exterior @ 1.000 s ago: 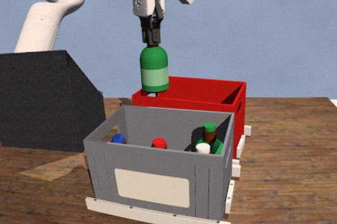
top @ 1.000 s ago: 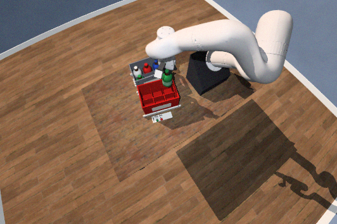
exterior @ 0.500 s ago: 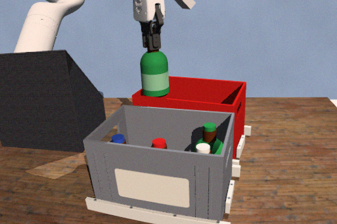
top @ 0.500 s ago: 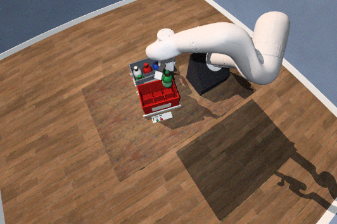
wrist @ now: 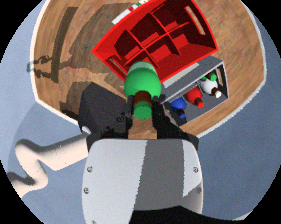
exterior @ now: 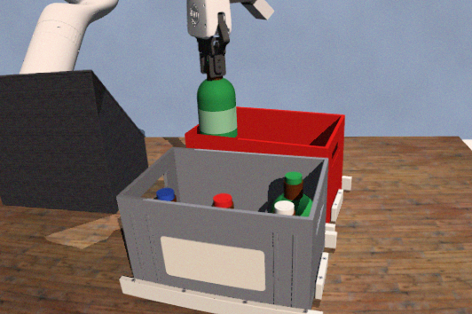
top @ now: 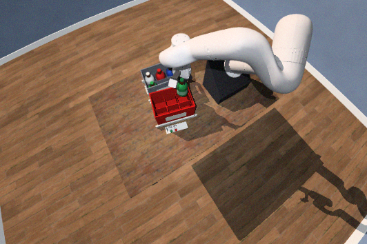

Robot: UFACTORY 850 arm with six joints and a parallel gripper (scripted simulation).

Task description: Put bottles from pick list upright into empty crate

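- Pincer (exterior: 212, 75) pinching the brown neck of a green bottle (exterior: 216, 107) with a pale green label; bottle hangs upright beneath it.
- Exterior view: the bottle's base is below the rim of the red crate (exterior: 288, 129), at the crate's near left corner; most of the body shows above the rim.
- Top view: the bottle (top: 182, 87) sits over the crate's 1 o'clock corner cell, the one beside the grey crate (top: 154, 85).
- Red crate (top: 172, 106) is divided into cells; the other cells that can be seen hold nothing.
- Grey crate (exterior: 222, 247) stands at 6 o'clock of the red crate in the exterior view, the two just beside each other; each rests on a pale base frame.
- Inside the grey crate: a blue cap (exterior: 165, 194), a red cap (exterior: 223, 200), a white cap (exterior: 284, 208), and a green-capped bottle with a brown neck (exterior: 293, 185), all upright.
- Pick list (top: 176, 127) lies on the worktop at 6 o'clock of the red crate in the top view; a green dot and a red dot show, counts too small to read.
- Arm's dark pedestal (top: 221, 85) stands at 3 o'clock of the crates.
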